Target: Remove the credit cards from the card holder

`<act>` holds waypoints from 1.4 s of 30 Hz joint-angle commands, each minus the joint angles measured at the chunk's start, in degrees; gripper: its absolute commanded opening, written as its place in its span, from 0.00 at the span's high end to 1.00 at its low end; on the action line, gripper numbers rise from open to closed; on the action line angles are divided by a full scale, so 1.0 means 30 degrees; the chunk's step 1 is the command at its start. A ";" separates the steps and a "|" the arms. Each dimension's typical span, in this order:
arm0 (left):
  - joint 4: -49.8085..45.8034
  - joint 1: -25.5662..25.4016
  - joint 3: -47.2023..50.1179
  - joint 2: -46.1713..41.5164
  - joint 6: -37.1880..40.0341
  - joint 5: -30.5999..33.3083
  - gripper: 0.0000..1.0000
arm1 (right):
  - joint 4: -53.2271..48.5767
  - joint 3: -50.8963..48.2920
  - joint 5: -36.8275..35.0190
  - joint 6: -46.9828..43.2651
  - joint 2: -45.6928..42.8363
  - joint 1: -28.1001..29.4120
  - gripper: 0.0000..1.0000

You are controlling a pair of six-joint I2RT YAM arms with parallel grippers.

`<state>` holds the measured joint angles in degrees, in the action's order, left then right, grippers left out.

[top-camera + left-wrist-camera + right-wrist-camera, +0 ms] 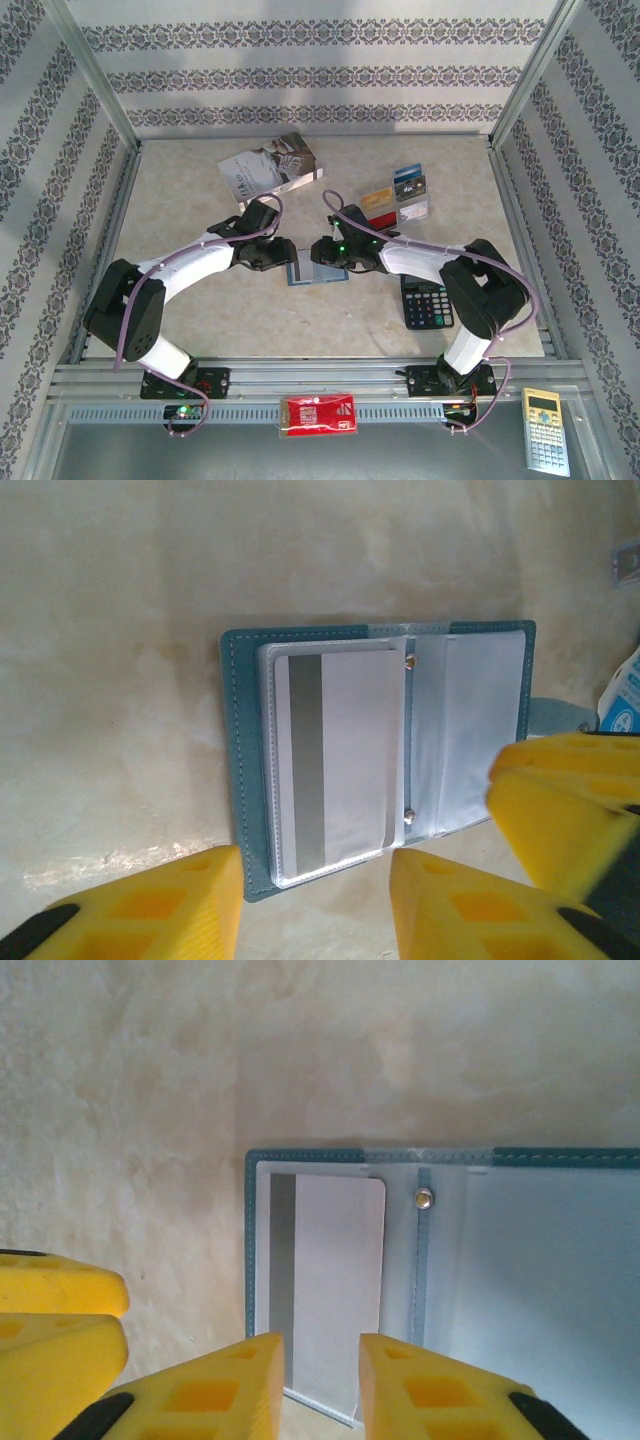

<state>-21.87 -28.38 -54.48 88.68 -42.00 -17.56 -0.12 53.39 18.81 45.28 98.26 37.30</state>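
My left tool point(312, 870) stands wide over one edge of the open card holder point(238, 780), which lies flat in the middle of the surface point(120, 630). My right tool point(320, 1355) is narrow, its gap over a white card point(335, 1260) with a grey stripe, tucked in a sleeve.
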 commanded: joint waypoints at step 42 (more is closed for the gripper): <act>0.1311 -0.0032 0.0266 0.4305 -0.0084 -0.0305 0.85 | 0.1417 0.0515 0.2021 0.0135 0.2766 -0.0507 0.84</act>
<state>-16.05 -28.38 -55.83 100.33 -42.30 -20.47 3.20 54.65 23.51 46.15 105.56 36.12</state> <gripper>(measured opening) 0.154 0.159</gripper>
